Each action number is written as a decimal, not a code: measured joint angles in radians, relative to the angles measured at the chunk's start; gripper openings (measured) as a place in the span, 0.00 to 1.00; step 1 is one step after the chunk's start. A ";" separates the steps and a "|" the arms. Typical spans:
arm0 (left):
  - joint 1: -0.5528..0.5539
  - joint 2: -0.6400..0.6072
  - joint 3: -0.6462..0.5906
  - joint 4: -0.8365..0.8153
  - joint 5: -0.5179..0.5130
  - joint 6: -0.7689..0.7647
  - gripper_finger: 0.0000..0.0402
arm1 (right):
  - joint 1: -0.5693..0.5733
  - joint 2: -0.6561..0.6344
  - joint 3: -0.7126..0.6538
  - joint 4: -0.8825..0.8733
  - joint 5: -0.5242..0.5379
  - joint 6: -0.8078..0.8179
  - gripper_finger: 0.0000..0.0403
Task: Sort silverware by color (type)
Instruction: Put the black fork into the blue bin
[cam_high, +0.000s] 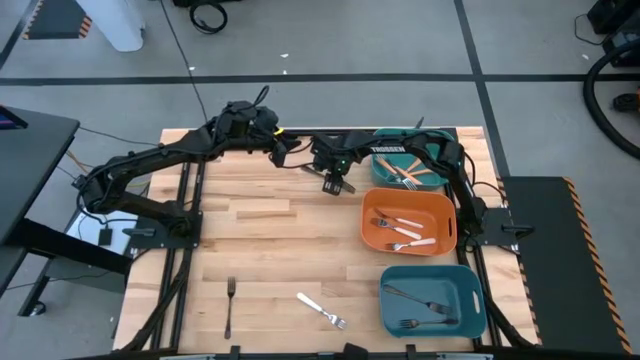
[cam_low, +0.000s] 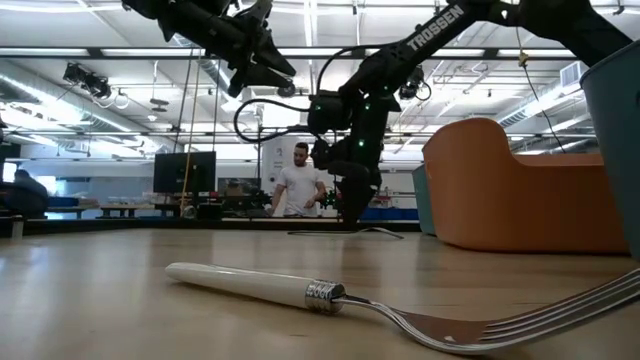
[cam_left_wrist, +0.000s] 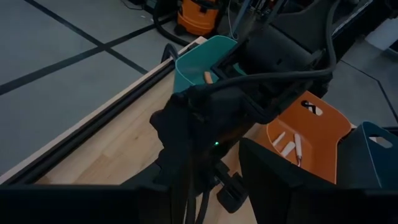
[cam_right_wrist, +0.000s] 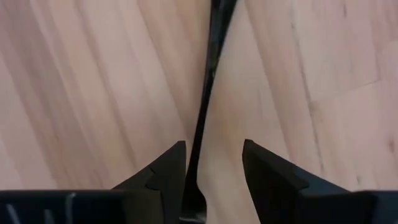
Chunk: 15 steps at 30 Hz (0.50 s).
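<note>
— What sits along the right side of the high view?

— Three plastic bins on the wooden table (cam_high: 260, 240): a teal bin (cam_high: 385, 172) at the top, an orange bin (cam_high: 440, 215) in the middle, and another teal bin (cam_high: 470, 300) at the lower right.

— Anything beyond the table?

— In the low view, a person (cam_low: 298, 180) in a white shirt stands at centre frame, with a dark monitor (cam_low: 184, 172) to the left. An orange vacuum (cam_left_wrist: 198, 14) shows at the top of the left wrist view.
</note>
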 joint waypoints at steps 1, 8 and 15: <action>0.000 0.000 0.000 0.000 0.000 0.000 0.35 | -0.003 0.000 -0.008 0.011 0.001 0.008 0.41; 0.000 0.000 0.000 0.000 0.000 0.002 0.35 | -0.008 -0.006 -0.085 0.061 0.009 0.020 0.41; 0.000 0.000 0.000 0.001 0.000 0.002 0.35 | -0.008 -0.008 -0.106 0.080 0.021 0.019 0.37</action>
